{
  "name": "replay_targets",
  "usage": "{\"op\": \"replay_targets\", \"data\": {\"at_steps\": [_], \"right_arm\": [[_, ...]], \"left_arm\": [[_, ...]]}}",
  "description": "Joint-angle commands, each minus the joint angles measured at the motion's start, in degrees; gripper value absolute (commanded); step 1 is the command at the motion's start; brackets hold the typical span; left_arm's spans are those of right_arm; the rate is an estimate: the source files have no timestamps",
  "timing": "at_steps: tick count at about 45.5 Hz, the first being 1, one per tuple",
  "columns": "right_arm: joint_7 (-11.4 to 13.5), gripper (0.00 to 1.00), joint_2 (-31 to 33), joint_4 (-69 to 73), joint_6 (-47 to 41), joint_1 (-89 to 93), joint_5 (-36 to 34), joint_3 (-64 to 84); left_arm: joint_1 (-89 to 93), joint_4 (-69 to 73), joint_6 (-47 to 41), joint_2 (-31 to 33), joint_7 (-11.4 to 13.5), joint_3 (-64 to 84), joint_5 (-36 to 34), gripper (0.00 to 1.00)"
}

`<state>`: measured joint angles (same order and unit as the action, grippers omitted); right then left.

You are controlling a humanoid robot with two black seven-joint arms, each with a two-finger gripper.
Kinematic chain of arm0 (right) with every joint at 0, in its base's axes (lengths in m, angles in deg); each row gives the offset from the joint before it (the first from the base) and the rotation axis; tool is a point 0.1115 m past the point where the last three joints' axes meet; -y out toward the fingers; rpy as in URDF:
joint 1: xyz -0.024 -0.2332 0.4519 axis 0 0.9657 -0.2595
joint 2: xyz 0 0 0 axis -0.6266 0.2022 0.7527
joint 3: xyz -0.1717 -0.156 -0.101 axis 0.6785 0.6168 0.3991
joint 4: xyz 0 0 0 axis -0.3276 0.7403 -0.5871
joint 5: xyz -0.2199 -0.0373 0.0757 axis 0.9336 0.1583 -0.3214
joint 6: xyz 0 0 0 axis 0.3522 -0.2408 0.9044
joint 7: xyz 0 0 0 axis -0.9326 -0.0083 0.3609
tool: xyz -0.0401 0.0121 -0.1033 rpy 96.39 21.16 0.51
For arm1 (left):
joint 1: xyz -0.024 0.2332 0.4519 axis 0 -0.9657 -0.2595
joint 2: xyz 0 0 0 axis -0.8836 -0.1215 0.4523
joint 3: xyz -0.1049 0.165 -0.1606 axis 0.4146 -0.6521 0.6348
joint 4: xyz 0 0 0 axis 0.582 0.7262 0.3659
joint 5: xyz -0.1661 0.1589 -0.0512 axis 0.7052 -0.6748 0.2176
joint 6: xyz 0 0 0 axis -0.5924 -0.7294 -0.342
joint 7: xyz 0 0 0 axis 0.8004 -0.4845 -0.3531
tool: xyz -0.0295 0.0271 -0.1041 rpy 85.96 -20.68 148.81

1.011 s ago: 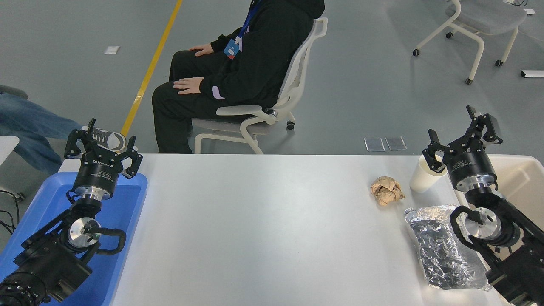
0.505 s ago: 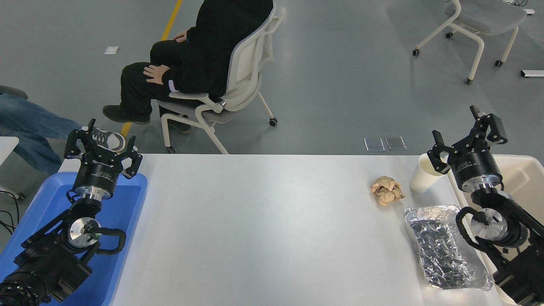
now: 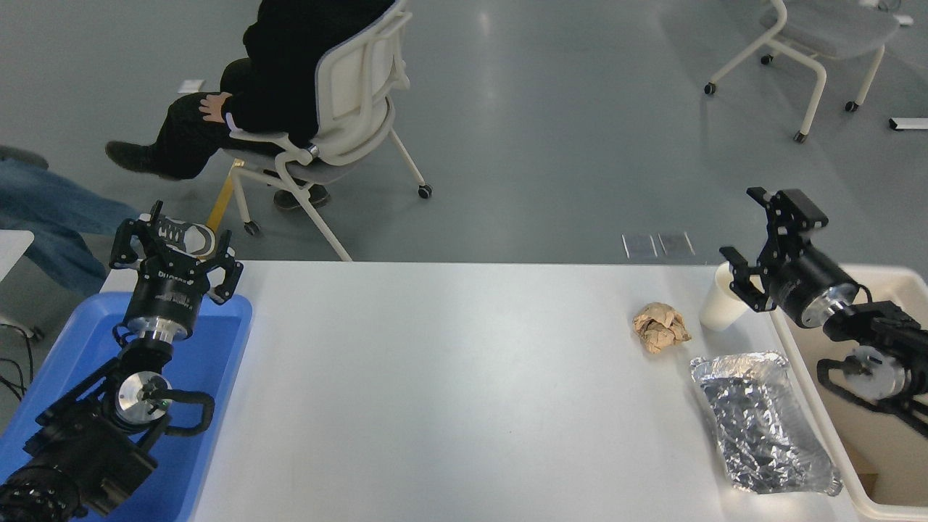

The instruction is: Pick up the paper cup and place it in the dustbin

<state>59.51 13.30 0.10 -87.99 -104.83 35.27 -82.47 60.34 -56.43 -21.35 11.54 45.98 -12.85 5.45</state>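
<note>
At the far right corner of the white bench (image 3: 464, 377), the right pincer (image 3: 761, 243) hangs with its fingers spread apart, grasping nothing. Its wrist reaches in from the right, over the dustbin (image 3: 888, 279), and the fingers point away toward the far edge and a little to the left. The paper cup (image 3: 720, 308) stands upright just to the left of this pincer and slightly below it; the lower finger overlaps the cup's rim in this view, though whether it touches the cup cannot be told. The cup sits on the bench right beside the dustbin's left wall.

Left of the pincer and nearer the camera, a crumpled brown paper ball (image 3: 660, 326) lies close to the cup without touching it. Nearer still, below the pincer, a crinkled foil bag (image 3: 761, 424) lies along the dustbin's left rim.

Well away to the left, across the whole bench, the left pincer (image 3: 176, 243) is parked above a blue tray (image 3: 217, 355), its fingers likewise spread and holding nothing.

Beyond the bench, a person (image 3: 290, 72) in dark clothes sits on a white chair (image 3: 348, 94) on the grey floor, and another white chair (image 3: 826, 36) stands far behind the right pincer.
</note>
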Motion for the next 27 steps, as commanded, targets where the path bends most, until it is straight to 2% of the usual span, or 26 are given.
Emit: {"op": "replay_targets", "data": {"at_steps": [1,15,23,27], "right_arm": [[0.00,1.00,2.05,0.32,-0.32,-23.43,-3.81,38.12],[0.44,1.00,-10.60,1.02,-2.68,-41.46,-4.33,69.33],[0.44,1.00,-14.21,3.39,-10.85,-49.72,-4.86,77.43],[0.44,1.00,-17.63,9.44,-16.21,-55.25,-4.78,79.27]], "left_arm": [[0.01,-0.04,0.13,0.00,-0.01,0.00,0.01,0.99],[0.01,-0.03,0.21,0.00,-0.01,0.00,0.01,0.99],[0.01,-0.04,0.21,0.00,-0.01,0.00,0.01,0.99],[0.01,-0.04,0.21,0.00,-0.01,0.00,0.01,0.99]]}}
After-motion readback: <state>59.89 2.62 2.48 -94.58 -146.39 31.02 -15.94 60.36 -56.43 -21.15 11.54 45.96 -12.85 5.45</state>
